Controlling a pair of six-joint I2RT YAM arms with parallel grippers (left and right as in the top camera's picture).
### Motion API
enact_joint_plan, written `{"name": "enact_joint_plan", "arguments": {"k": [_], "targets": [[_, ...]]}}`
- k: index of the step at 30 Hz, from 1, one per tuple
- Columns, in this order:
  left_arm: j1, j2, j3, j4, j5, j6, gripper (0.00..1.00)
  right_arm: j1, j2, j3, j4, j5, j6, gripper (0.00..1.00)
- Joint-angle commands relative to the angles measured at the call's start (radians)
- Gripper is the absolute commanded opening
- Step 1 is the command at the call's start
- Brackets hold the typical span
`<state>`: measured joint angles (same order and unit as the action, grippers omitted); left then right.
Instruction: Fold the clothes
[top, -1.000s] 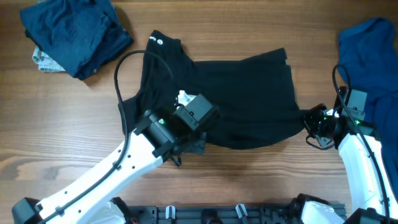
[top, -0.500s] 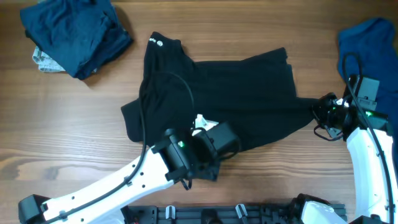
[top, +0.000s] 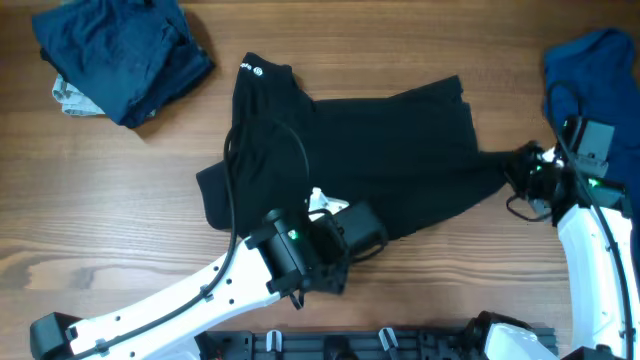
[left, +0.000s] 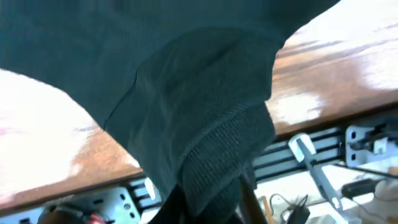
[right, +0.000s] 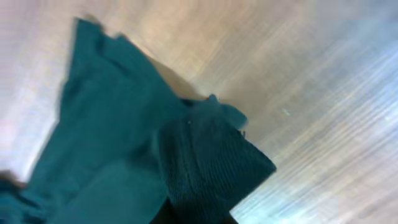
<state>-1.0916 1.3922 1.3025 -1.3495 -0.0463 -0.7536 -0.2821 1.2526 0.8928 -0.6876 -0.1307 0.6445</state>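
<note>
Gripping black shirt (top: 390, 150): left hand (top: 322, 204), right hand (top: 520, 168).

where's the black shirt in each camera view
overhead: black shirt spread across the middle of the picture.
left wrist: shirt fills the top and centre, hem bunched at bottom centre.
right wrist: shirt covers the left and centre, ribbed corner low.
shared landmark: the wooden table under it.

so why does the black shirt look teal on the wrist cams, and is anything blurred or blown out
Overhead: sharp and evenly lit, and the black shirt reads true black. Left wrist: the fabric shifts to teal, the weave near the lens is crisp, and the table is blown out in white glare. Right wrist: same teal cast, the ribbed edge is fairly sharp, and the wood grain beyond is smeared and washed out.
</note>
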Motion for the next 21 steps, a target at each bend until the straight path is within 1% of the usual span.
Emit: {"name": "enact_joint_plan", "arguments": {"k": [1, 2, 4, 7, 9, 12, 14, 15, 16, 17, 18, 21], "targets": [[-0.003, 0.008, 0.013, 0.008, -0.034, -0.013, 0.07, 0.004, -0.009, 0.024, 0.027, -0.045, 0.015, 0.06], [-0.003, 0.011, 0.000, 0.007, -0.039, -0.013, 0.04, 0.004, -0.003, 0.023, 0.029, -0.046, 0.018, 0.06], [-0.003, 0.014, -0.034, 0.007, -0.053, -0.014, 0.04, 0.004, 0.012, 0.023, 0.029, -0.043, 0.024, 0.06], [-0.003, 0.015, -0.095, 0.007, -0.088, -0.028, 0.04, 0.004, 0.034, 0.023, 0.013, -0.022, 0.091, 0.04], [-0.003, 0.015, -0.106, 0.000, -0.138, -0.072, 0.04, 0.004, 0.037, 0.023, 0.006, -0.019, 0.113, 0.04], [-0.003, 0.014, -0.106, 0.031, -0.249, -0.073, 0.04, 0.004, 0.037, 0.023, 0.036, -0.029, 0.115, 0.04], [-0.003, 0.014, -0.106, 0.077, -0.314, -0.073, 0.04, 0.004, 0.037, 0.023, 0.072, -0.056, 0.115, 0.04], [-0.003, 0.014, -0.106, 0.101, -0.335, -0.073, 0.04, 0.004, 0.037, 0.023, 0.092, -0.073, 0.115, 0.05], [0.003, 0.014, -0.106, 0.124, -0.360, -0.072, 0.04, 0.004, 0.037, 0.023, 0.110, -0.079, 0.116, 0.08], [0.009, 0.014, -0.106, 0.135, -0.375, -0.072, 0.04, 0.004, 0.037, 0.023, 0.122, -0.080, 0.117, 0.14], [0.020, 0.014, -0.106, 0.143, -0.393, -0.072, 0.04, 0.004, 0.038, 0.023, 0.134, -0.080, 0.118, 0.15], [0.064, 0.014, -0.106, 0.150, -0.423, -0.069, 0.04, 0.004, 0.051, 0.023, 0.138, -0.080, 0.126, 0.15]]}}
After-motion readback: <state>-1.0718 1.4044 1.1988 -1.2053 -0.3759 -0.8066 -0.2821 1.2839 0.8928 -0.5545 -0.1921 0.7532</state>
